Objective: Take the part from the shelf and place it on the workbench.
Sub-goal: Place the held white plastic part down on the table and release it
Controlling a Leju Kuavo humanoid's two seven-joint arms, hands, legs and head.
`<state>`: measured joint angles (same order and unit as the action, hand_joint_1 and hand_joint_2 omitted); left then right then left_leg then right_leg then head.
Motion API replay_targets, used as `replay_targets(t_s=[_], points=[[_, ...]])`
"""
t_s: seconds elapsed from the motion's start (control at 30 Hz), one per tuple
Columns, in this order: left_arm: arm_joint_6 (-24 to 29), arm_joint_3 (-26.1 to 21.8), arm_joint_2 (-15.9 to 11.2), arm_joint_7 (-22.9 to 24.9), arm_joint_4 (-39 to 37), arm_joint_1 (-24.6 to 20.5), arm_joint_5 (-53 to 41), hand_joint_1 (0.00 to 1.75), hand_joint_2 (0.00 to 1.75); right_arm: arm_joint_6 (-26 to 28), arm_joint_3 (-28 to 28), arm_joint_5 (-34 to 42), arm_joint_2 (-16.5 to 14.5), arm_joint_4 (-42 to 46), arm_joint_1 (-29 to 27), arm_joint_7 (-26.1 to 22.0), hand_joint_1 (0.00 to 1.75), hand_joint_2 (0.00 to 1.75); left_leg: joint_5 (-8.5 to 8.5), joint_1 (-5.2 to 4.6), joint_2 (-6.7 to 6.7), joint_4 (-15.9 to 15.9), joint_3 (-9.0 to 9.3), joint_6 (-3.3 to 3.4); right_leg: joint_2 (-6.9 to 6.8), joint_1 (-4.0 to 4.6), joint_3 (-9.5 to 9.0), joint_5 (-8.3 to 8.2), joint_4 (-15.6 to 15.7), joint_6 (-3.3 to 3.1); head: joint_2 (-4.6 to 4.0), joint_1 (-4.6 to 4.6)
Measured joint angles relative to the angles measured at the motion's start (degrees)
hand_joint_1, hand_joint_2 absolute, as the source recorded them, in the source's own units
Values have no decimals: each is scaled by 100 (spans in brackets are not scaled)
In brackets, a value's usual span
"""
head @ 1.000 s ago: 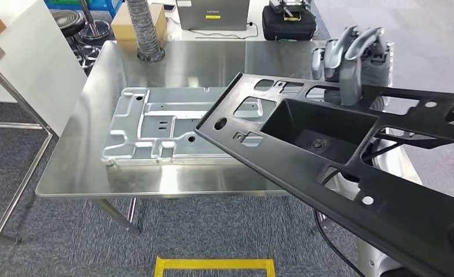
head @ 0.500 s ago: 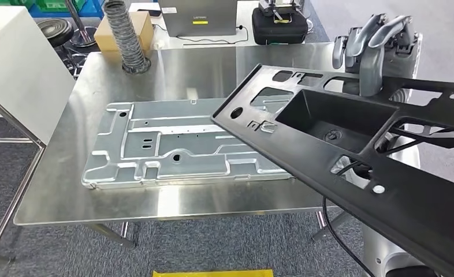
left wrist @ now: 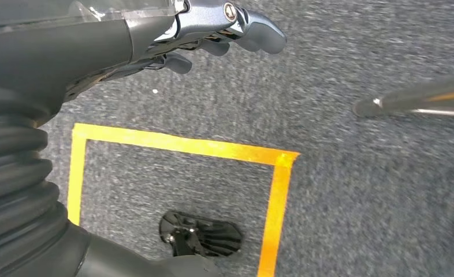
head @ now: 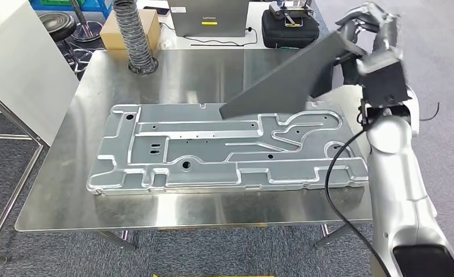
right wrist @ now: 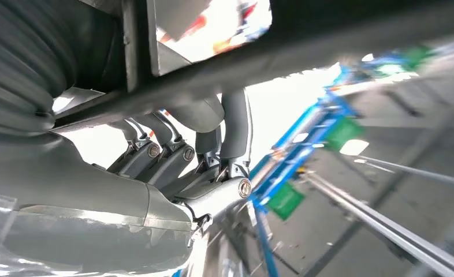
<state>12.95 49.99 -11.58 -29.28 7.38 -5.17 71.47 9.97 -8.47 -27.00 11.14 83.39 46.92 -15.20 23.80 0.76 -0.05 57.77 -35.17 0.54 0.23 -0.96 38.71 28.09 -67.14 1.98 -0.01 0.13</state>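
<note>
The right hand (head: 368, 26) is raised at the far right of the workbench (head: 57, 190), and its fingers are closed on the upper end of the black part (head: 288, 81). From the hand the part slopes down and to the left — it is turned on edge, so it looks like a flat dark panel, and its lower corner is over the far edge of the grey metal plate (head: 213, 153). I cannot tell if this corner touches the plate or only hangs above it. In the right wrist view the fingers (right wrist: 233, 124) curl around a dark bar of the part.

The plate lies flat along the middle of the steel workbench. Behind it stand a ribbed hose (head: 133, 34), a cardboard box (head: 118, 32) and a laptop (head: 210, 17).

The left hand (left wrist: 213, 29) hangs over grey carpet with yellow tape (left wrist: 184, 147) — it holds nothing, fingers loosely apart.
</note>
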Motion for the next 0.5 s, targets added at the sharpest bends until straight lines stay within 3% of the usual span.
replay_targets(t_s=[0.07,0.1,0.23,0.3,0.37,0.4,0.43,0.5], points=[[-85,60,-2,-53,0,-18,4,0,175,66,-164,-701,8,-551,365,153,175,175,31,-18,0,34,-3,-53,-18,17,-260,-313,683,-37,1,-4],[-121,93,-1,-70,0,-28,14,0,175,88,-260,-1040,4,-841,539,226,175,175,35,-25,0,38,-11,-81,-21,33,-313,-353,833,-66,1,-7],[-231,220,10,-106,1,-50,56,0,175,164,-639,-1942,-93,-1891,1055,361,175,175,102,-9,1,115,-50,-200,-19,47,-333,-376,913,-226,-1,-9],[-266,273,14,-108,1,-58,65,0,175,238,-810,-2215,-203,-2308,1255,380,175,175,394,2,1,621,-270,-238,-20,44,-353,-394,947,-297,0,-14],[-282,312,22,-105,1,-72,74,0,175,319,-986,-2457,-328,-2695,1379,384,175,175,725,1,1,1418,-639,-258,-7,71,-359,-388,946,-330,0,-17],[-291,328,30,-104,1,-79,83,0,175,351,-1066,-2568,-385,-2870,1403,389,175,175,781,1,1,1675,-771,-260,-2,89,-365,-383,944,-339,0,-16],[-303,348,36,-104,1,-86,91,0,175,383,-1140,-2684,-443,-3038,1419,396,131,131,722,1,1,1708,-802,-253,3,105,-372,-377,940,-346,0,-16],[-327,392,43,-108,1,-95,112,0,175,447,-1274,-2915,-569,-3363,1473,435,44,44,337,-2,1,1112,-547,-213,15,130,-386,-357,921,-354,0,-15]])
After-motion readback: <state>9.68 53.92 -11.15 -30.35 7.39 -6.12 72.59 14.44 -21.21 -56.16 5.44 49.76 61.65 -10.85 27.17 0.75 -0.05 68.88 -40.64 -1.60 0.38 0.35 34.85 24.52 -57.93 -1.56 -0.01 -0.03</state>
